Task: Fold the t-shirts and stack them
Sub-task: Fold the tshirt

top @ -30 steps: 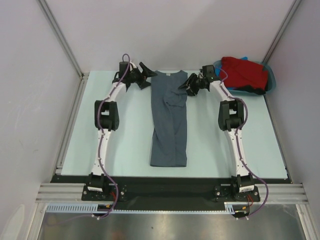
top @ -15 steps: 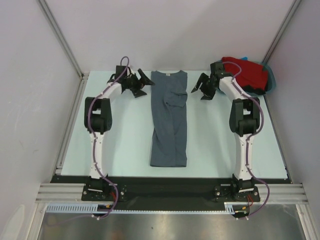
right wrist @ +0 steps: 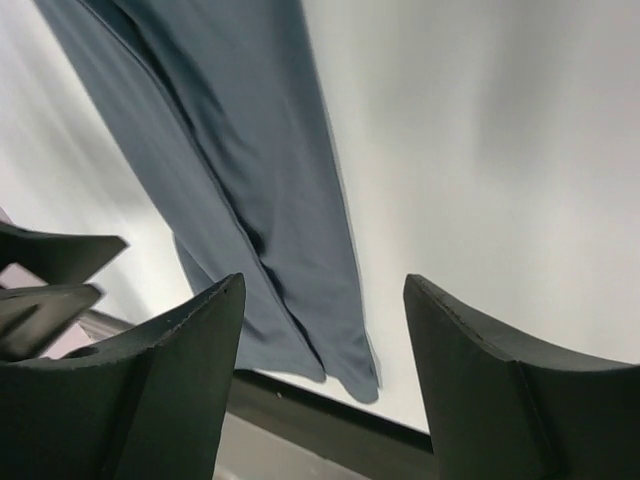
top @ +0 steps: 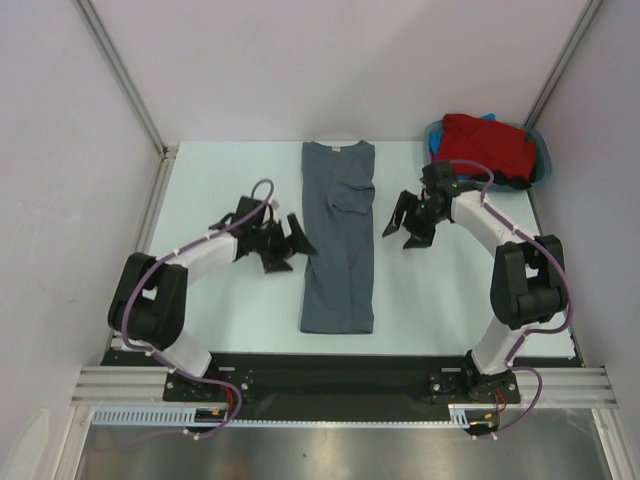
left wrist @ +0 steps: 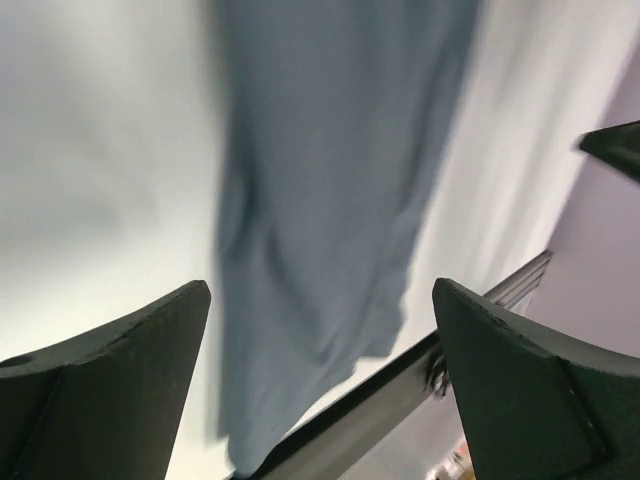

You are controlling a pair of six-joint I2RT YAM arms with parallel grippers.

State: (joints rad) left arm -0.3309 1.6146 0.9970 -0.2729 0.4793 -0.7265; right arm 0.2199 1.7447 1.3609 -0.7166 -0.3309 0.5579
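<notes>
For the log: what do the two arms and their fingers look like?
Both the left arm and right arm have white links with black joint housings and a purple cable looped alongside. Each ends in two broad, wedge-shaped matte black fingers.

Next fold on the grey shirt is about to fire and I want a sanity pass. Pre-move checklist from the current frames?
1. The left gripper open, nothing between its fingers: ok.
2. The right gripper open, nothing between its fingers: ok.
3. The grey t-shirt lying as one long strip mid-table: ok, with a small wrinkle at the tucked sleeve.
4. One gripper at each long side of the strip: ok.
5. Gripper height above the cloth: cannot tell.
6. The red t-shirt clear of the fold area, in the tub: ok.
</notes>
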